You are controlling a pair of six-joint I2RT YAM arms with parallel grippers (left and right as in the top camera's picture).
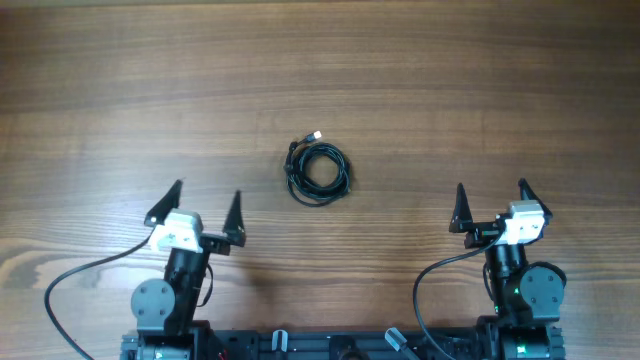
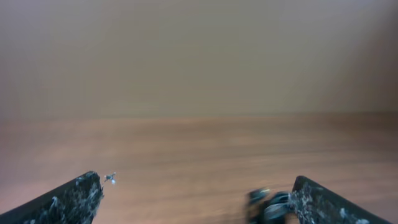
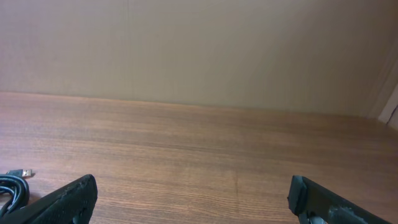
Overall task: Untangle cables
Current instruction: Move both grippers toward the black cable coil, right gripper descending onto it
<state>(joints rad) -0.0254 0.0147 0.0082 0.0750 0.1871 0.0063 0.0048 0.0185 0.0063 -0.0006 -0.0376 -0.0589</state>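
The cables point(image 1: 318, 172) lie as one small coiled black bundle on the wooden table point(image 1: 430, 80), near its middle, with a silver-tipped plug point(image 1: 317, 134) sticking out at the far side. My left gripper point(image 1: 207, 192) stands open to the near left of the bundle, well apart from it. My right gripper point(image 1: 491, 186) stands open to the near right, also apart. In the left wrist view the cables point(image 2: 266, 206) show blurred beside the right finger point(image 2: 323, 204), with the left gripper point(image 2: 196, 178) holding nothing. The right wrist view catches the cables point(image 3: 11, 188) at the lower left edge, outside the empty right gripper point(image 3: 191, 183).
Thicker black arm wires point(image 1: 70, 280) loop through the air beside each arm near the front edge. A plain beige wall point(image 3: 199, 50) rises behind the table's far edge.
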